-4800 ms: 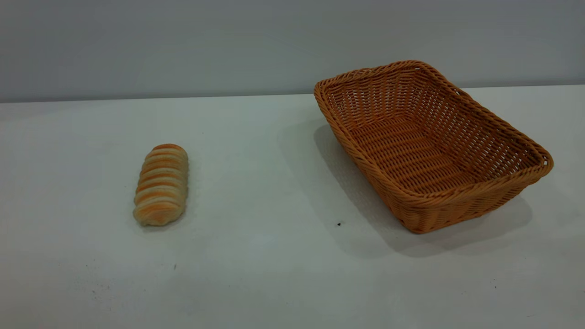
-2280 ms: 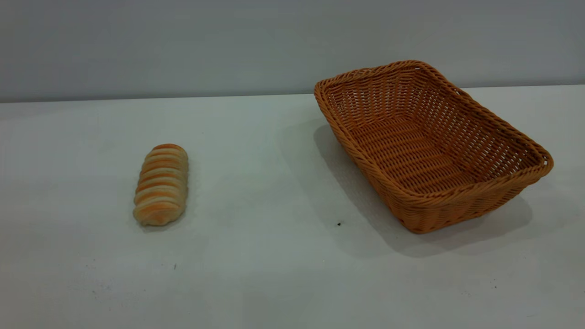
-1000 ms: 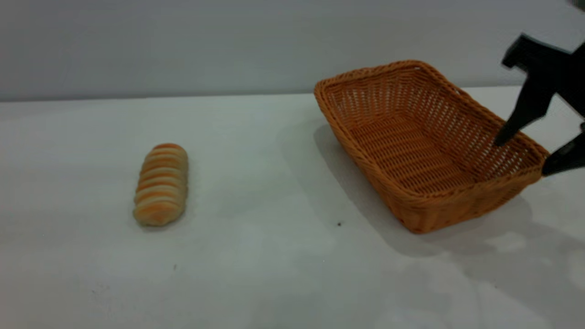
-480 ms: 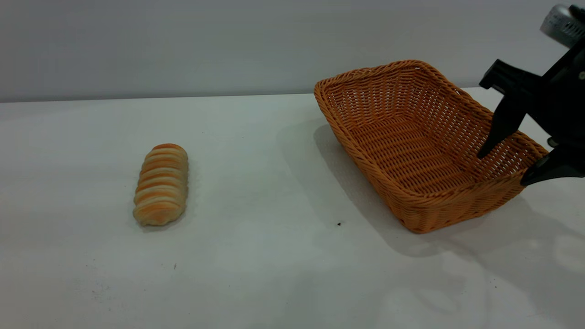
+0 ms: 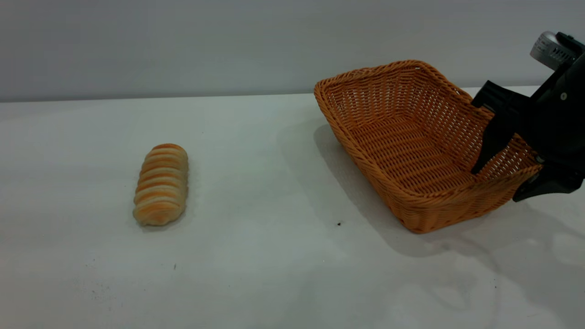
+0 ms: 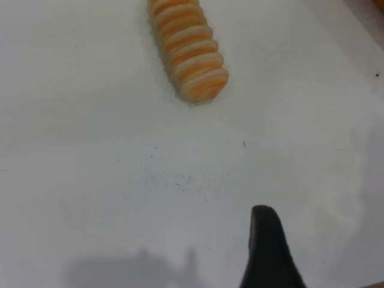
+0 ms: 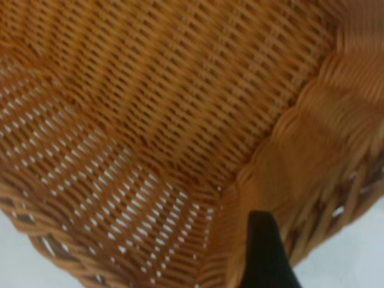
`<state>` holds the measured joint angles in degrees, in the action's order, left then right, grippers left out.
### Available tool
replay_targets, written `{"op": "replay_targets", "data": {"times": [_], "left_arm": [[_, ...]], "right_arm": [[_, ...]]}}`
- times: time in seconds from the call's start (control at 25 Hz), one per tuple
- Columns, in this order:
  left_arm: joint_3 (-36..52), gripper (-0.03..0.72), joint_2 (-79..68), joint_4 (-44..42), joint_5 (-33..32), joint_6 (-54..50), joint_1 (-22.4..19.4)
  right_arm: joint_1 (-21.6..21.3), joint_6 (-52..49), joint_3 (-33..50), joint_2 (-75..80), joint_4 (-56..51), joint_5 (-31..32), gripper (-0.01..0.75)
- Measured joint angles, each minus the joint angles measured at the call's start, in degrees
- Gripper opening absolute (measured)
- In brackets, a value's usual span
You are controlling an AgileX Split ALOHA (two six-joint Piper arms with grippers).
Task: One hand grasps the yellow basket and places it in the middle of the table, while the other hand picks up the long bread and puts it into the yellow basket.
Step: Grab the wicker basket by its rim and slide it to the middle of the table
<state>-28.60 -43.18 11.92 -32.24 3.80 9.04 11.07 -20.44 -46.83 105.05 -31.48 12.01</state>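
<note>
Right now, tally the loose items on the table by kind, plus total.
Woven basket: 1
Bread roll: 1
Total: 2, both resting on the white table.

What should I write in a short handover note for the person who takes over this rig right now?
Right gripper: open, straddling the right rim of the yellow basket, one finger inside, one outside; not closed yet.
Left gripper: only a fingertip shows, above the table, short of the long bread.
Bread lies untouched at table left; basket sits at table right.
Done: nothing moved.
Left: grasp basket, bring to the middle, then put bread in.
</note>
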Motion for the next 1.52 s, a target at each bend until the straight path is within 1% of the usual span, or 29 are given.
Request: {"op": "replay_targets", "data": {"times": [0.24,0.32,0.4,0.56,0.72,0.76,0.92,1.2,1.36,1.52], "left_arm": [[0.00,0.513,0.00,0.00,0.42,0.00,0.00],[0.00,0.513,0.00,0.00,0.42,0.00,0.00],[0.00,0.513,0.00,0.00,0.42,0.00,0.00],[0.00,0.513,0.00,0.00,0.48,0.00,0.00],[0.00,0.513,0.00,0.00,0.64,0.00,0.00],[0.00,0.513,0.00,0.00,0.65,-0.05,0.00],[0.00,0.513,0.00,0.00,0.83,-0.05,0.00],[0.00,0.513,0.00,0.00,0.84,0.00,0.00],[0.00,0.513,0.00,0.00,0.84,0.00,0.00],[0.00,0.513,0.00,0.06,0.89,0.00,0.00]], "right_arm": [[0.00,0.00,-1.52,3.78,-0.38,-1.25,0.531],[0.00,0.00,-2.21,5.21,-0.44,-1.38,0.514],[0.00,0.00,-2.84,6.36,-0.60,-1.56,0.479],[-0.06,-0.01,-3.71,7.56,-1.45,-2.22,0.330],[-0.19,2.66,-5.91,8.71,-2.00,-3.31,0.112],[-0.19,4.39,-6.33,8.81,-1.52,-3.20,0.092],[-0.13,7.64,-8.30,9.27,-0.92,-0.04,0.100],[0.08,16.46,-16.37,9.72,-0.90,10.10,0.100],[1.43,22.24,-17.86,9.72,-2.45,12.88,0.100],[2.07,24.96,-17.86,10.63,-3.74,14.18,0.100]]}}
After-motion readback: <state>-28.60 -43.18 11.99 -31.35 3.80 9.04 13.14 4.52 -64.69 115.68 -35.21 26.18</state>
